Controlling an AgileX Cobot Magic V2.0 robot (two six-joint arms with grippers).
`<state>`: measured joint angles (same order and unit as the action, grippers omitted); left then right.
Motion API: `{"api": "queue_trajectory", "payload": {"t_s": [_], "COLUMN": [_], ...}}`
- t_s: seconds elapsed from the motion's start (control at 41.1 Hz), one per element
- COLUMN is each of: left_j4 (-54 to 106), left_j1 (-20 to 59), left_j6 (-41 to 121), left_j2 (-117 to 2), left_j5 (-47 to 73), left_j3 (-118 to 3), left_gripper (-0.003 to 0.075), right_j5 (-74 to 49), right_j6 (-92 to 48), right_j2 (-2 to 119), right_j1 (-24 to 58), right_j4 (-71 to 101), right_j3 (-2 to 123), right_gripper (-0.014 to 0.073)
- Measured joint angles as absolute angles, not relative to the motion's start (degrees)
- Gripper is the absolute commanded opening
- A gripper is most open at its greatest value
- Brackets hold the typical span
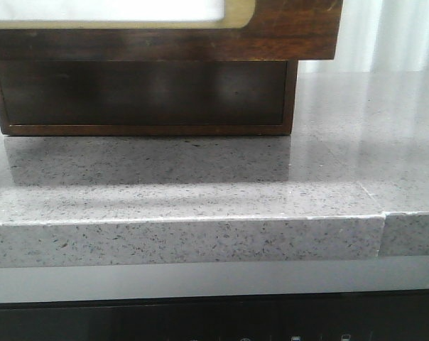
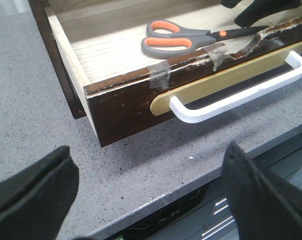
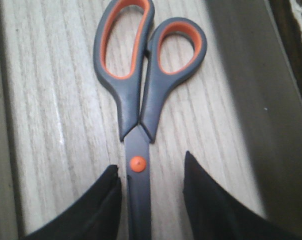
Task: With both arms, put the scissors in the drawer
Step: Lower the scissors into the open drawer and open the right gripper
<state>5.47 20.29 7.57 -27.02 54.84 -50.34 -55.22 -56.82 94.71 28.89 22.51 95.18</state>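
The scissors, with dark grey handles and orange-lined loops, lie flat on the pale wood floor of the pulled-out drawer. In the right wrist view the scissors sit with their blades between my right gripper's fingers. That gripper is open, with a gap beside the blade. From the left wrist view my right gripper shows as dark fingers over the blade end. My left gripper hangs open and empty over the counter, in front of the drawer's white handle. The front view shows the drawer front.
The drawer juts out of a dark brown cabinet standing on a speckled grey stone counter. Clear tape patches the chipped top edge of the drawer front. The counter's front edge drops to dark equipment below.
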Motion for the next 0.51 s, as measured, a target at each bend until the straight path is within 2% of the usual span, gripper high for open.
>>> {"api": "queue_trajectory", "payload": {"t_s": [0.292, 0.511], "left_j4": [5.47, 5.47], "left_j1": [20.29, 20.29], "left_j6": [7.57, 7.57], "left_j2": [-27.02, -27.02], "left_j5": [54.84, 54.84], "left_j3": [-50.34, -50.34], "left_gripper": [0.0564, 0.0564], "right_j5": [-55.34, -55.85], "right_j6": [-53.22, -42.29], "right_j2": [93.36, 88.19], "right_j1": [28.89, 28.89], "right_j4": [22.06, 20.19], "right_j3": [95.18, 95.18], "right_gripper": [0.0340, 0.0340]}}
